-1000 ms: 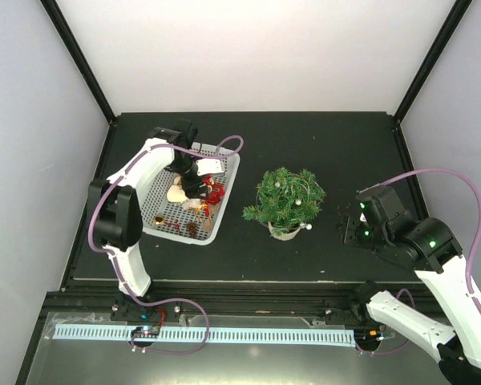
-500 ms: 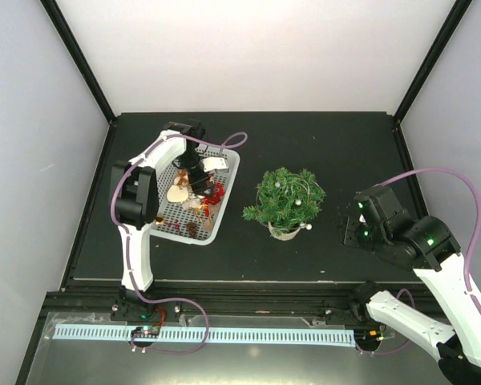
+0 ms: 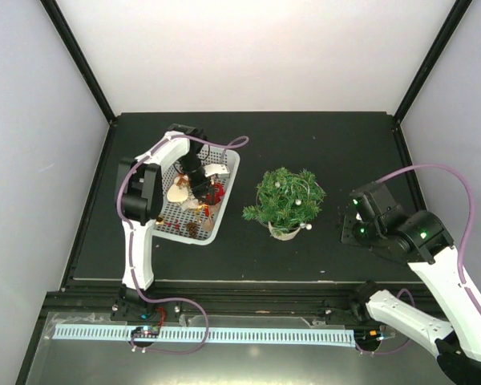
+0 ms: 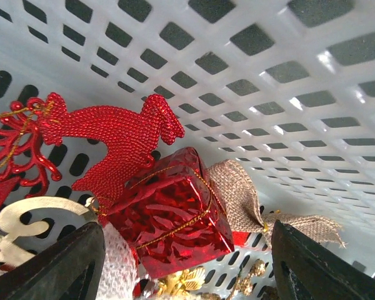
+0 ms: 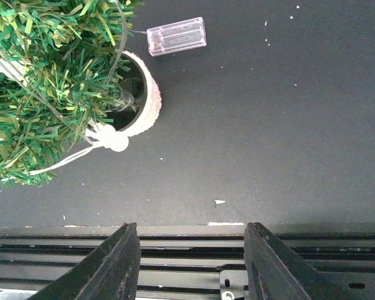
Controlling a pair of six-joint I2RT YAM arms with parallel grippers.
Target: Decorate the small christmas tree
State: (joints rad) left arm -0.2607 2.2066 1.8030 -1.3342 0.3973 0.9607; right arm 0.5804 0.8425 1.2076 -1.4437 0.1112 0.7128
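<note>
The small christmas tree (image 3: 287, 196) stands mid-table in its whitish pot (image 5: 151, 100); white balls and a thin wire hang on it. My left gripper (image 3: 199, 183) reaches down into the white mesh basket (image 3: 229, 188). Its jaws are open and straddle a red foil gift-box ornament (image 4: 172, 215) with a gap on each side. A red glitter reindeer (image 4: 112, 140) and a burlap bow (image 4: 240, 197) lie beside that box. Right of the tree, my right gripper (image 5: 187, 262) hangs open and empty over the table's near edge.
A clear battery box (image 5: 176, 35) lies on the black table behind the pot, and a white ball (image 5: 117, 142) dangles at the pot's rim. More ornaments, gold leaves (image 4: 175, 281) among them, crowd the basket floor. The metal rail (image 5: 187, 247) runs along the near edge.
My left gripper has shifted slightly within the basket over the ornaments and its jaws have narrowed a little. The right arm has edged slightly to the left.
</note>
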